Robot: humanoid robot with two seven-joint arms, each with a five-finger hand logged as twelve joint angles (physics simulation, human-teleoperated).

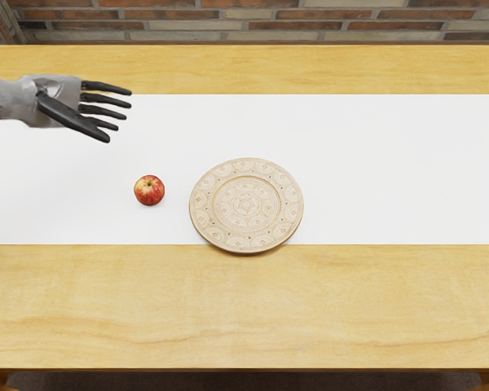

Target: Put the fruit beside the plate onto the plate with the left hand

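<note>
Left hand [85, 106], dark fingers spread, holding nothing, hovers at upper left over white runner [391, 163] on wooden desk [244, 309]. Red apple [149, 190] sits just left of ornate round beige plate [246, 205], apart, unobstructed.

Wooden table [244, 309], white runner [375, 163] across it, brick wall [253, 20] behind

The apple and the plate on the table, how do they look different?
The apple is red and round; the plate is beige and flat. The apple is far smaller than the plate. The plate carries an ornate pattern, the apple none. Both rest on the white runner.
</note>
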